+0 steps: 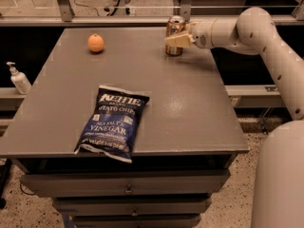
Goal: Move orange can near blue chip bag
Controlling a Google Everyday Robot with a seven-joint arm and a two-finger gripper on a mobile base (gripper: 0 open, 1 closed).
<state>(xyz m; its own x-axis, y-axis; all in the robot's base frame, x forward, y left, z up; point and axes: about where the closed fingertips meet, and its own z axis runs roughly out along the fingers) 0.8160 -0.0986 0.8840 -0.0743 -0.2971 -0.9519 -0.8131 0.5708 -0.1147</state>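
The orange can (174, 25) stands upright at the far right of the grey table (190, 103), close to its back edge. My gripper (175, 38) reaches in from the right on a white arm and is at the can's middle, with part of it across the front of the can. The blue chip bag (114, 122) lies flat near the table's front edge, left of centre, well apart from the can.
A round orange fruit (96, 42) sits at the back left of the table. A white pump bottle (19, 78) stands on a ledge left of the table. Drawers are below the tabletop. A rail and glass panels run behind the table.
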